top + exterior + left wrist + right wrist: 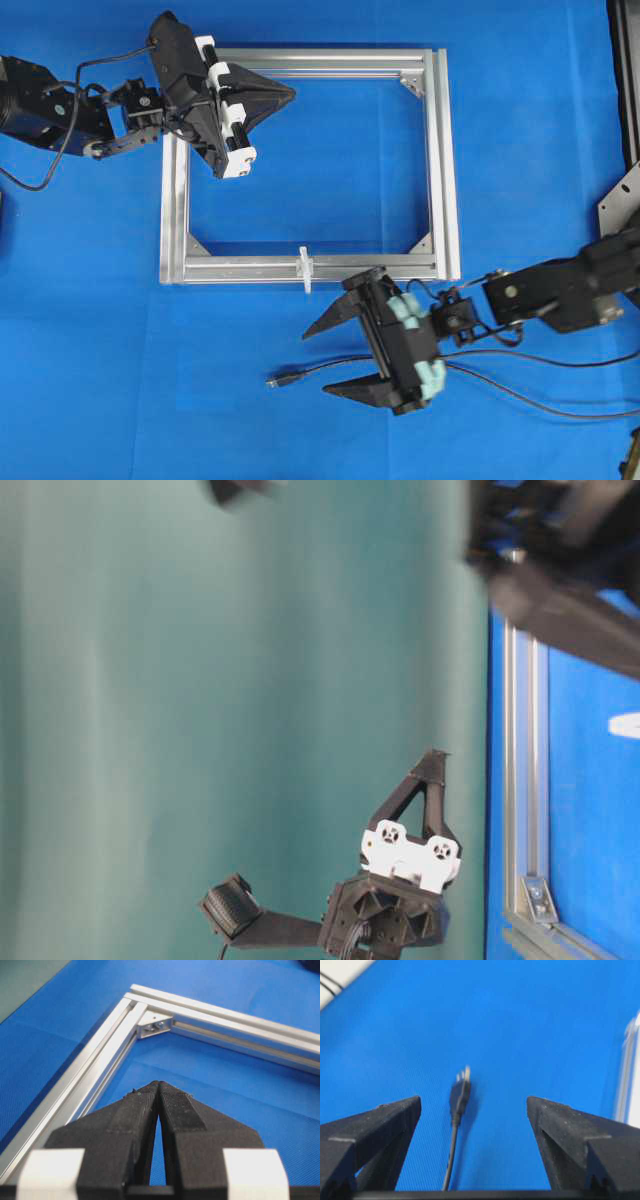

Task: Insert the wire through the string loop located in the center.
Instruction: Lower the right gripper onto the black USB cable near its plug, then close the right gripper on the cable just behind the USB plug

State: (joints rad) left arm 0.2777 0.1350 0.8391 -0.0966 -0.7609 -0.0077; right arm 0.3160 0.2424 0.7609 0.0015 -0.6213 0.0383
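Surface: a blue textured mat fills the overhead view; the table-level view shows a plain teal-green backdrop behind it.
Left gripper: upper left of the overhead view, poised over the top rail of the aluminium frame. Its fingers are pressed together tip to tip with nothing between them, as the left wrist view confirms; it looks parked out of the way, perhaps ready to steady the frame.
String loop: a small white upright sliver on the frame's bottom rail, lower centre of the overhead view, untouched and apart from both grippers.
Wire: lies flat on the mat below the frame, lower centre, its plug pointing towards the left edge.
Right gripper: lower right of centre in the overhead view, fingers spread wide and straddling the wire just behind the plug. The right wrist view shows the wire running between the two fingers, neither visibly touching it. Judged purpose: lined up to close on the wire near its plug, so the tip can later be steered to the loop.
Progress: threading not yet begun.
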